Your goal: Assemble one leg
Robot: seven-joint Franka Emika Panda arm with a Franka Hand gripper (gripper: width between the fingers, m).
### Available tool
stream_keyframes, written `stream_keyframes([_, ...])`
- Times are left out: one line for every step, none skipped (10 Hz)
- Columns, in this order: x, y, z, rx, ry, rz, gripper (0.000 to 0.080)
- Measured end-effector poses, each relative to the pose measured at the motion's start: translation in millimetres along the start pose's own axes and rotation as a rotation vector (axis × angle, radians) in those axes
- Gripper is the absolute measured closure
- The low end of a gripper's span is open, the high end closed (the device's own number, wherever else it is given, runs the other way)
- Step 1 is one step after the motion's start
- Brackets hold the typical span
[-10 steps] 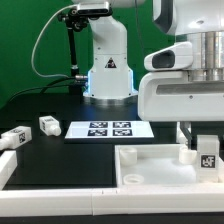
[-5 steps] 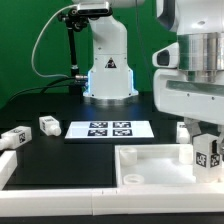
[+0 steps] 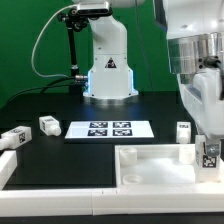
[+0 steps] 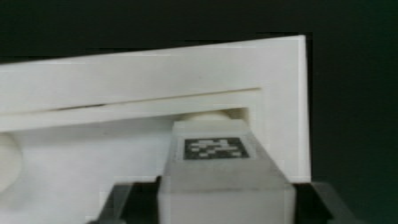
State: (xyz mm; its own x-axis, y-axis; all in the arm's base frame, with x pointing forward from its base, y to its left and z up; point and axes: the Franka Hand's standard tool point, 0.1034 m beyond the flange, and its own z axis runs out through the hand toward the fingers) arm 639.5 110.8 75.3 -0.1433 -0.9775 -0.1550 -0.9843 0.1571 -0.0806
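My pincer (image 3: 208, 150) was clamped on a leg (image 4: 221, 160), one finger (image 4: 121, 203) pressed against each side. I held it upright over the tray (image 3: 160, 166), at the corner by the exterior view's right.

The tabletop (image 3: 60, 160) is black. The tray (image 3: 150, 168) at the near right is plain white. The leg (image 3: 209, 153) held over it is white with a black-and-white square tag, as are 2 legs (image 3: 48, 126) at the far left. The marker board (image 3: 108, 129) is white with 4 black tags.
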Motion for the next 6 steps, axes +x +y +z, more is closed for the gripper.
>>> stream_keyframes([-0.9,0.5,0.5,-0.001,0.000,0.020,0.0512])
stream_keyframes([-1.1,0.6,0.6,-0.001,0.001,0.004,0.0451])
stream_keyframes([-1.0,1.2,1.1,-0.004,0.004,-0.108,0.0451])
stream_keyframes([-2.3,3.3,2.6,-0.019,0.000,-0.286,0.0313])
stream_keyframes([-3.8,2.3,2.0,-0.032,-0.009,-0.452,0.0205])
stream_keyframes([-5.7,1.6,1.2,-0.026,-0.015,-0.567,0.0161])
